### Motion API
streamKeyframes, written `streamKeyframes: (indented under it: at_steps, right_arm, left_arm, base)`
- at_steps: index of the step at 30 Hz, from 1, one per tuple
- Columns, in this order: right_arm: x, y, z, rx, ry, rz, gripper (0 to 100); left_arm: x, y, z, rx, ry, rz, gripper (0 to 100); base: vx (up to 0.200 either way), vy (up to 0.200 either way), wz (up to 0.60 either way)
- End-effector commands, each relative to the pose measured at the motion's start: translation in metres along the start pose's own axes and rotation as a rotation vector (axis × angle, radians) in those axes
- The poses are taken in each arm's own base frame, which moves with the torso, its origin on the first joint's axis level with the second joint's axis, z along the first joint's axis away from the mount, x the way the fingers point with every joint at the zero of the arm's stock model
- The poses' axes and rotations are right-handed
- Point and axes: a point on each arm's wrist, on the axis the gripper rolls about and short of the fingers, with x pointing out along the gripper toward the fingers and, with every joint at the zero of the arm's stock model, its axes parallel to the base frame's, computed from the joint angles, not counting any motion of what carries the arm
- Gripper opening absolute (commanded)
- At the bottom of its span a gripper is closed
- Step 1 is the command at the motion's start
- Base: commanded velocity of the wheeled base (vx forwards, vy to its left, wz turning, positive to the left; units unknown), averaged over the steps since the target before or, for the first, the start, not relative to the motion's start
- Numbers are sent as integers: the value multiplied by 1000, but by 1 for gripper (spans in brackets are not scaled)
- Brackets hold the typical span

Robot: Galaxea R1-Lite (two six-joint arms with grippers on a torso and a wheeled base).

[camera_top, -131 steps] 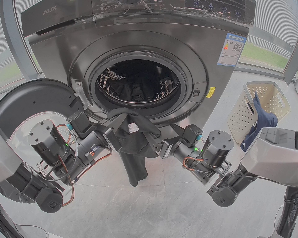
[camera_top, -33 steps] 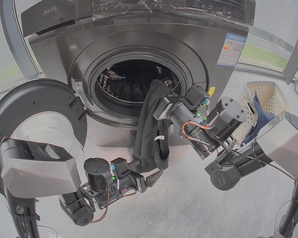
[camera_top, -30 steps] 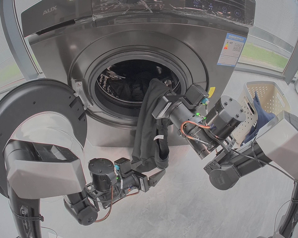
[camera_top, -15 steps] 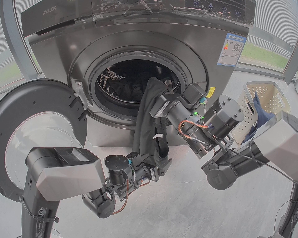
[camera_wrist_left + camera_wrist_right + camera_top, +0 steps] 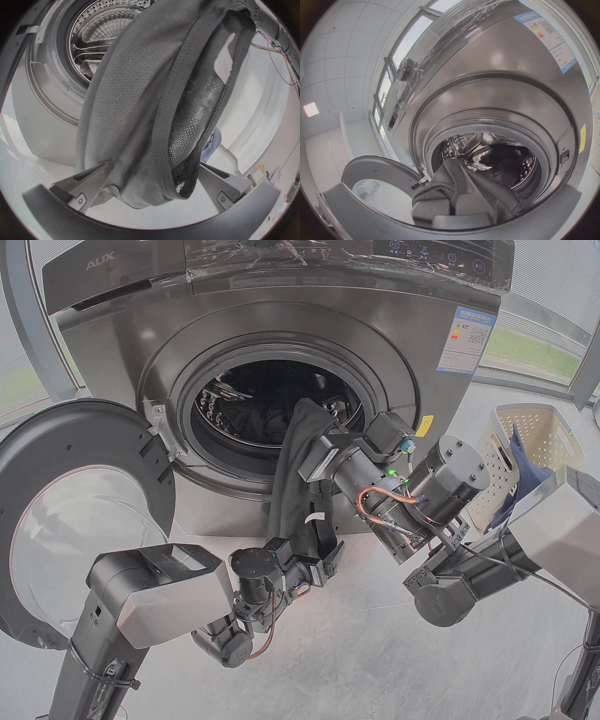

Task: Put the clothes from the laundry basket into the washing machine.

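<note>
One garment [image 5: 290,490]; basket [image 5: 481,477] holds perhaps one.

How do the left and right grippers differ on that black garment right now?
Right gripper is shut on the black garment; left gripper is open, fingers either side of its hanging end. Right is up at the drum mouth of the washer; left is low, below the opening. Both are at the same garment.

Black garment [image 5: 292,484] drapes over the right end effector [image 5: 453,203], hiding its fingertips. Beyond them, dark laundry [image 5: 262,421] in the drum [image 5: 215,405] is too dim to sort. The garment's lower end hangs behind the left end effector [image 5: 325,560]; the washer [image 5: 400,365] top is cropped.
</note>
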Motion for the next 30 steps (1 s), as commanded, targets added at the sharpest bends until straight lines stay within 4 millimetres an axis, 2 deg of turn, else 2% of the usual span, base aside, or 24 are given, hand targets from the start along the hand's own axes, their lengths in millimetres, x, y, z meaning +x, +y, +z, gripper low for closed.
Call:
streamKeyframes:
  at_steps: [1,4,5,11,15,19,20,21,23,24,25,26,27,28,30]
  right_arm:
    - [-1,1,-2,1,6,2,0]
    - [-1,0,-2,1,6,1,0]
    - [-1,0,-2,1,6,1,0]
    - [-1,-2,-1,-2,1,-4,0]
    - [-6,-9,-1,-11,18,-21,0]
    - [-15,-31,2,-27,37,-74,0]
    - [-15,-32,2,-26,36,-75,0]
    - [-21,-38,7,-27,39,-85,0]
    - [-28,-46,9,-32,52,-103,0]
    - [-31,-48,11,-24,57,-109,0]
    - [-31,-48,11,-24,57,-109,0]
    - [-37,-48,14,3,69,-114,0]
    - [-37,-48,14,3,69,-114,0]
    - [-45,-49,16,24,86,-123,0]
    - [-52,-48,19,29,103,-118,0]
  left_arm:
    - [5,3,-8,0,0,7,100]
    - [10,4,-6,-1,-24,26,100]
    - [11,4,-6,-2,-32,31,0]
    - [15,7,-1,0,-66,65,0]
    - [9,10,14,3,-77,78,0]
    - [-25,8,41,18,-32,85,0]
    - [-27,7,42,20,-30,83,0]
    - [-48,5,55,27,-2,73,0]
    - [-68,1,66,29,22,46,0]
    - [-77,0,72,31,29,35,0]
    - [-77,0,72,31,29,35,0]
    - [-92,-2,82,33,34,22,0]
    - [-92,-2,82,33,34,22,0]
    - [-105,-4,91,38,33,18,0]
    - [-114,-5,96,55,33,18,0]
  base:
    - [0,0,0]
    - [0,0,0]
    - [0,0,0]
    - [0,0,0]
    - [0,0,0]
    - [0,0,0]
    - [0,0,0]
    - [0,0,0]
    - [0,0,0]
    - [0,0,0]
    - [0,0,0]
    - [0,0,0]
    - [0,0,0]
    - [0,0,0]
    - [0,0,0]
